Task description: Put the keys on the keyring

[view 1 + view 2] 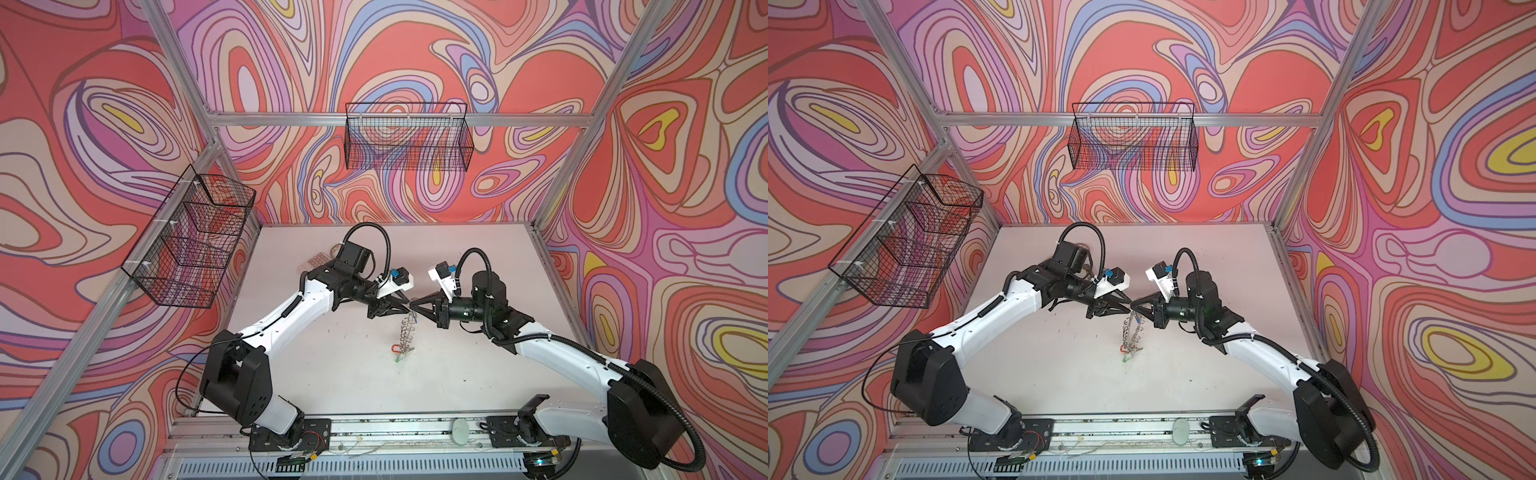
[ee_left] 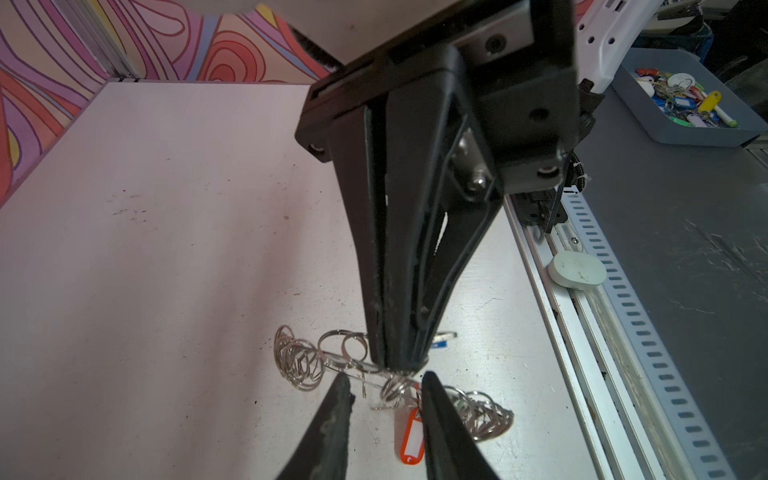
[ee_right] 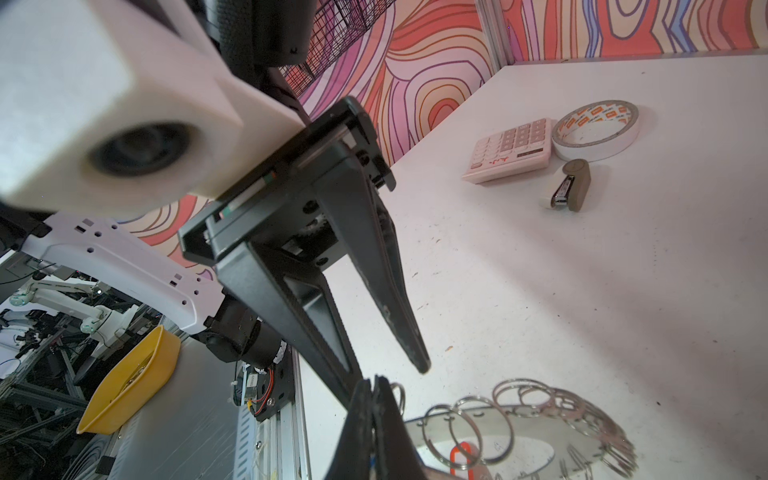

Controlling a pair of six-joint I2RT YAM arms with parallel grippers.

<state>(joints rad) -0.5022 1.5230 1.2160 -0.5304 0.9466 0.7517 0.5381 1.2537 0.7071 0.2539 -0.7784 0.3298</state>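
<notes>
**Swirl-walled cell, keyring tipped up at mid-table**

Pink, red and lilac swirls cover the walls around my pale pinkish table, and both arms meet nose to nose over its middle. In both top views the flat grey metal keyring with its fringe of wire loops stands tilted on edge. Its high end is at the pincer tips and its low end is down on the table, nearer the arm bases.

My right pincer has its jaws pressed together. In the left wrist view the right pincer is closed on the raised rim of the keyring. A small blue plastic tag peeks out just behind those tips, and I cannot tell whether it is caught in the grip too.

My left pincer is partly open, its fingers either side of a few loops at that same raised end. I see nothing clamped in it.

At the low end lies a silver key with a red-orange plastic tag, touching the loops, with a green plastic tag just beside it. I cannot tell whether either is threaded on.

Well apart, in the far corner, sit a pale pink calculator, a roll of white tape and a small khaki stapler.
</notes>
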